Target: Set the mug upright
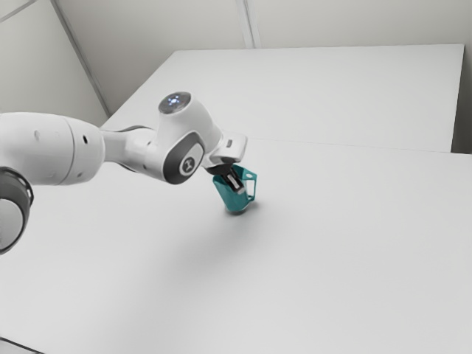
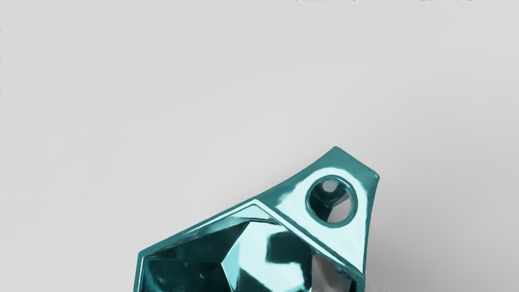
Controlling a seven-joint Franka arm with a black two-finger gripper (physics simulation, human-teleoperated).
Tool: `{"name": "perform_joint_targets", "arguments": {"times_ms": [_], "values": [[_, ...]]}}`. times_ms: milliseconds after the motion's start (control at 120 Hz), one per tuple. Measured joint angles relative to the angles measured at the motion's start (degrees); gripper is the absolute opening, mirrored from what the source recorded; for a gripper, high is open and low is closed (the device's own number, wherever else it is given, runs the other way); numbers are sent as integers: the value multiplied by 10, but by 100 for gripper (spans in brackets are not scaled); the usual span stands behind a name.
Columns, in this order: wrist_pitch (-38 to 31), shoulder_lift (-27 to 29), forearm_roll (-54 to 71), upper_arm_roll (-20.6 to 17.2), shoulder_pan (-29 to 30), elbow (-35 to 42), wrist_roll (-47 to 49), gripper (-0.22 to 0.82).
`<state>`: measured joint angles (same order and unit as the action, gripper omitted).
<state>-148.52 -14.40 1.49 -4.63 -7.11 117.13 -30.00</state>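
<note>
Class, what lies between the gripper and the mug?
Nothing that shows: in the exterior view the gripper overlaps the mug, with no stretch of table visible between them.

It looks like a bare lab or test room: a white robot arm (image 1: 188,136) reaches over a broad, plain white tabletop (image 1: 354,258), and pale surfaces with straight seams (image 1: 249,22) lie beyond its far edge.
</note>
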Motion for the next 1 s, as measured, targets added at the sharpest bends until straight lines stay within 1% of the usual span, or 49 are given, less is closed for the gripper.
{"name": "perform_joint_targets", "arguments": {"times_ms": [192,375,442,525,625,733,875,1000], "values": [[-16,-10,7,0,0,-1,32,-18],[-15,-5,18,2,0,-4,49,23],[-13,3,21,3,0,-5,53,33],[0,23,21,6,-1,-4,59,42],[51,70,18,11,0,-3,73,49],[133,111,7,16,-1,-18,90,53],[241,146,-1,31,-7,-80,108,57],[317,155,-4,42,-8,-136,121,58]]}}
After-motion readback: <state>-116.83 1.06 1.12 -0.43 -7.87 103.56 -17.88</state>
